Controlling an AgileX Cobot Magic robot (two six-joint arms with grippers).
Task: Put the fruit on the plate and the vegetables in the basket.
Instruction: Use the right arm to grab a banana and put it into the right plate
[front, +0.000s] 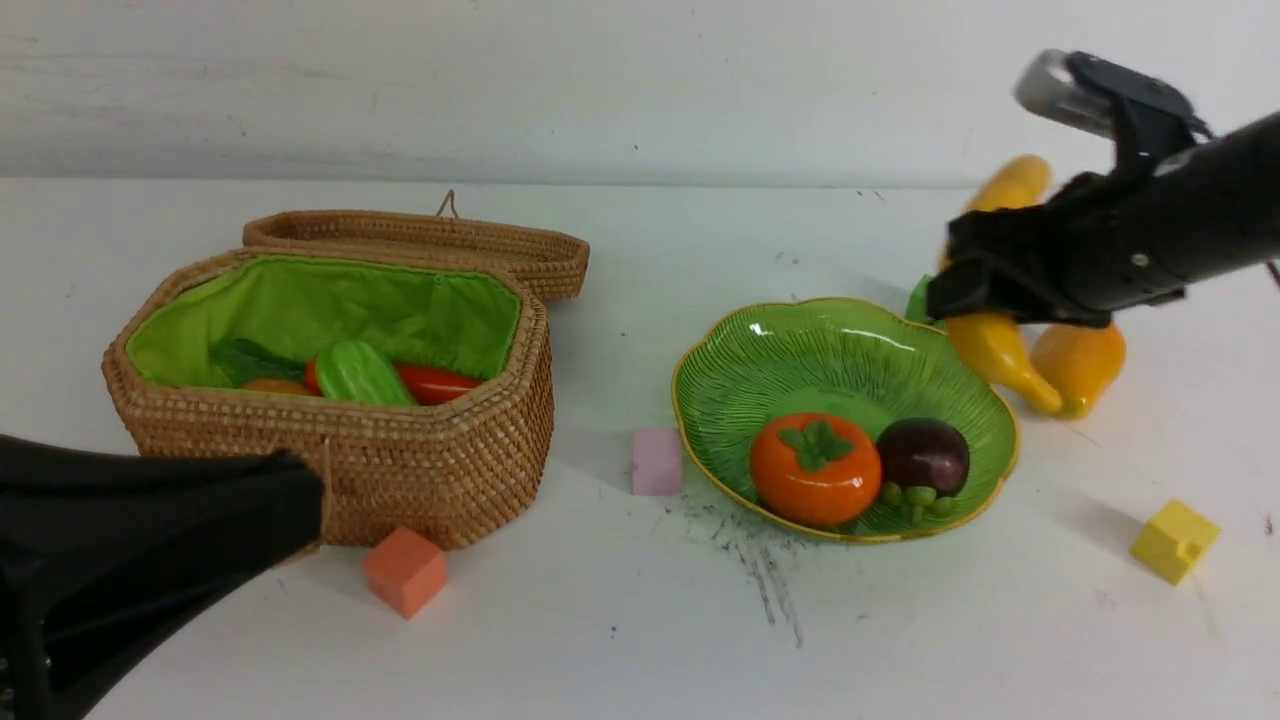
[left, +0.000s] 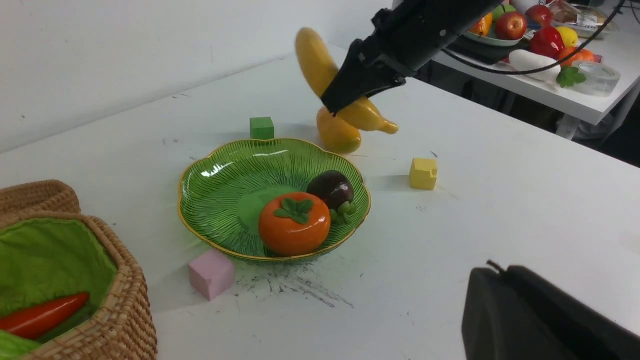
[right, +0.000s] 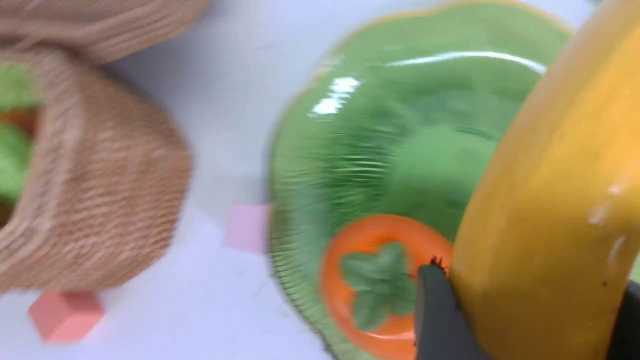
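From the front, your right gripper was clamped on the banana and held it up in the air, just past the far right edge of the plate. The mango lay on the table right beside it. On the plate you had the persimmon and the mangosteen, touching each other on the near side. The basket sat well to the left with its lid open. Inside it were the gourd and the red pepper. A pink cube lay between basket and plate, an orange cube near the basket, and a yellow cube on the near right. Your left gripper was high on the near left, its fingers closed together with nothing in them.

From the left wrist, you could see the banana tilted in the black fingers, above the mango. A green cube sat just behind the plate.

From the right wrist, the picture was blurry. The banana filled the side, pressed against one finger, above the plate and persimmon.
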